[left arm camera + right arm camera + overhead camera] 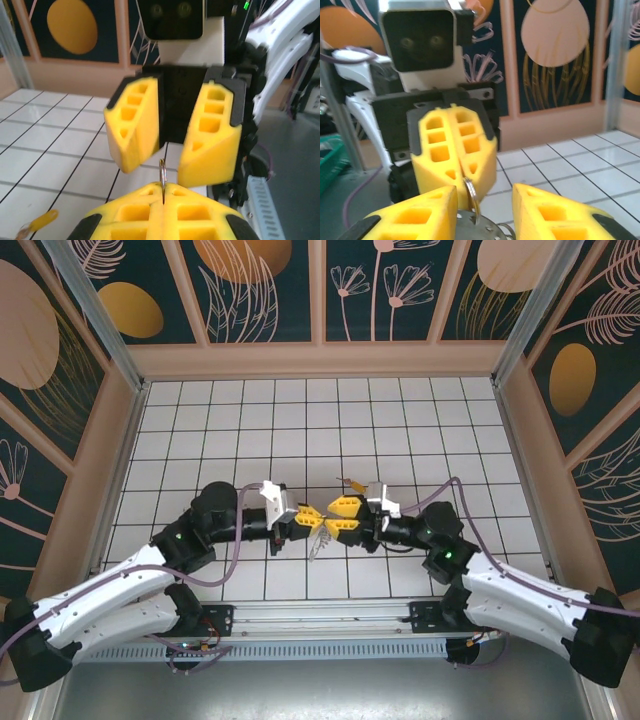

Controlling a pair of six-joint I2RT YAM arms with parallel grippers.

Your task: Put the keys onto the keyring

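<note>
Yellow fingers [135, 120], silvery ring [162, 172], white table [300, 410] gridded with black lines

White tiled table [300, 410], gridded in dark lines, evenly lit; teal wall panels [410, 325] with orange discs [130, 308] and pale plant drawings stand from nine to three o'clock.

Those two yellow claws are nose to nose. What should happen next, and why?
Probably the right gripper backs off slightly: its jaws stand open, while the left gripper is shut on the metal ring, and an orange-headed key lies on the table.
</note>
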